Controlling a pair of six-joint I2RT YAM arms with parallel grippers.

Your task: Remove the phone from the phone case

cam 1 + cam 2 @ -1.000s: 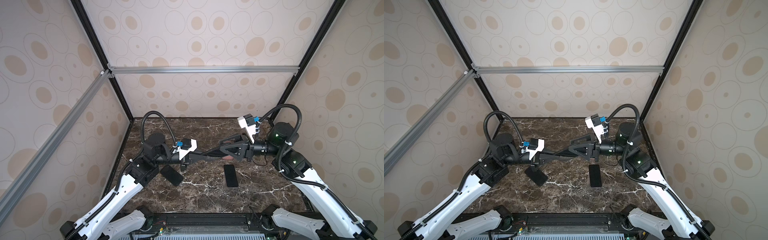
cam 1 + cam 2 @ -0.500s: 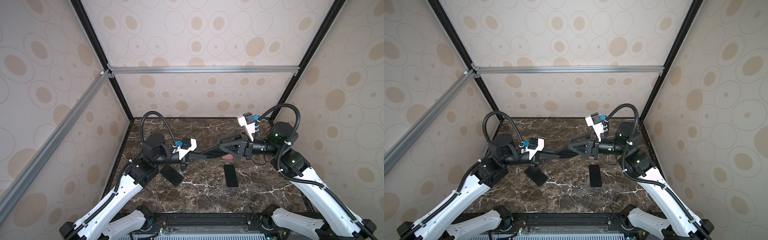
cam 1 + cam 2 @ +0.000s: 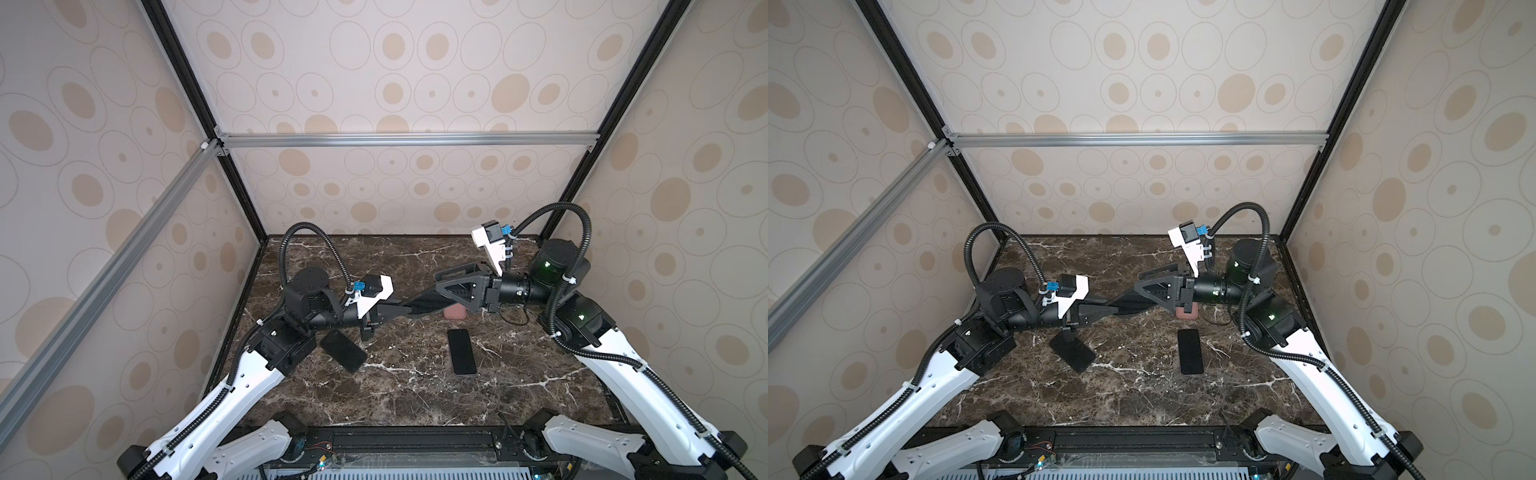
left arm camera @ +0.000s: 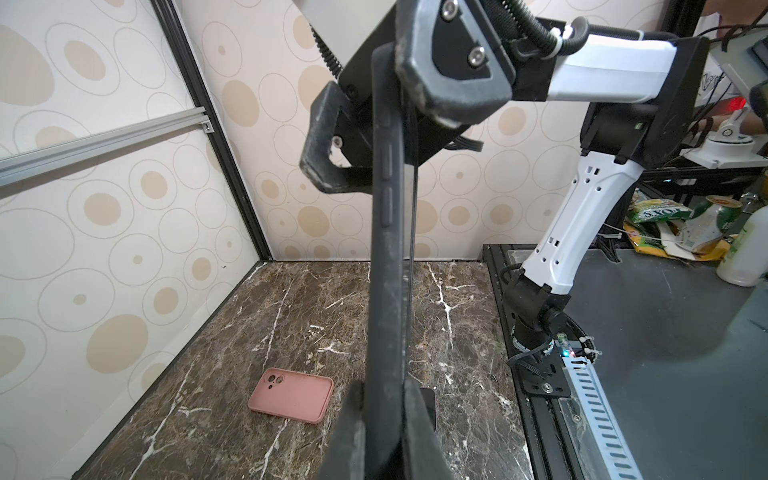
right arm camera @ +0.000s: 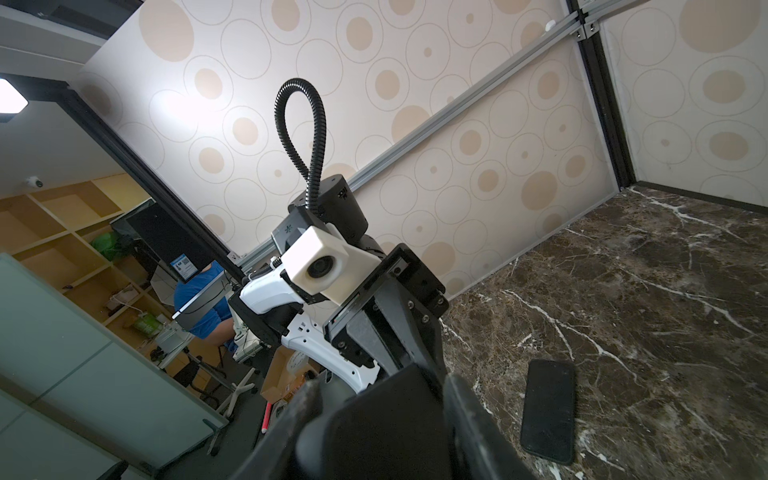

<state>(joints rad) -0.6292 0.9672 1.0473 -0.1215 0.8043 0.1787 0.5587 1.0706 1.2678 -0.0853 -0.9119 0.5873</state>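
Left hand point(image 4: 384, 419) clamped tight on black phone case point(image 4: 386, 232), held on edge in air over middle of desk point(image 3: 415, 399). Phone point(image 4: 411, 216) inside, thin edge showing. Right hand point(image 3: 436, 291) jaws part-open, straddling case's far end; grip unclear.

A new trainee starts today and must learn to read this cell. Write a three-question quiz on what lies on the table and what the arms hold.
1. True or false: the pink phone case lies flat on the marble table, camera cutouts showing, with no gripper touching it.
2. What does the left gripper clamp? A: the pink phone case. B: the black cased phone. C: nothing.
3. Which lies nearer the pink phone case: the middle black phone or the black phone by the left arm?

Key: 1 true; 2 B; 3 the middle black phone.
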